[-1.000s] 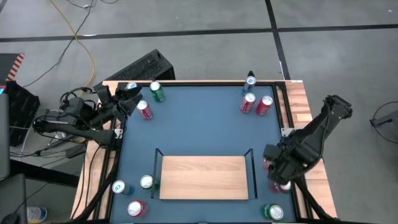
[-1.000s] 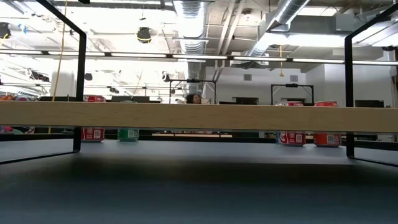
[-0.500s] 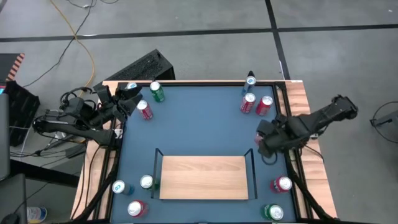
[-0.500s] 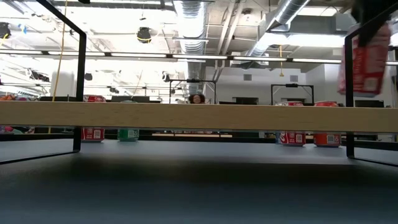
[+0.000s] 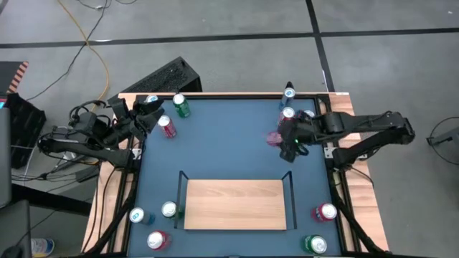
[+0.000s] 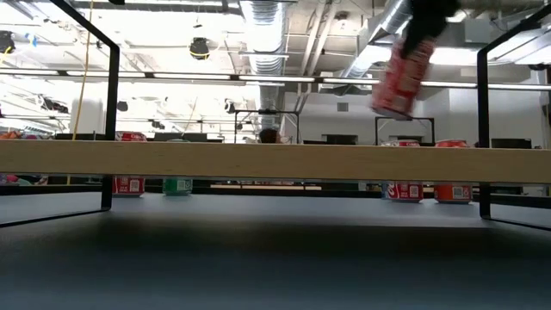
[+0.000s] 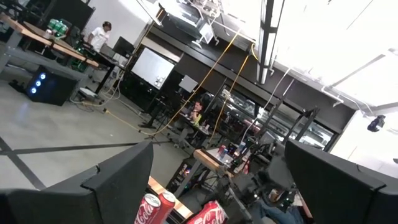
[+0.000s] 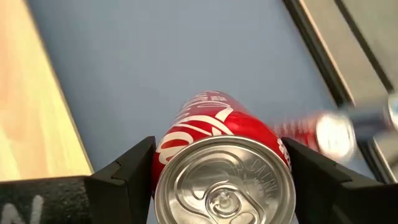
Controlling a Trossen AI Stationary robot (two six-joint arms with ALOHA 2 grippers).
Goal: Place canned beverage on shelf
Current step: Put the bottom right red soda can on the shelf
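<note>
Right gripper [image 5: 287,140] clamps a red can [image 8: 222,171], tilted, high over the bench's far right. Shelf [image 5: 235,204] lies nearer and left of it. Left gripper [image 5: 152,113] waits wide at far left.

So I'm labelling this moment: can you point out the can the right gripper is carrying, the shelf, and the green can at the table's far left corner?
red cola can [image 8: 214,146]: right wrist view, on its printed side.
shelf [image 5: 235,204]: high view, middle of the wooden board.
green can [image 5: 181,105]: high view, on its top.
</note>
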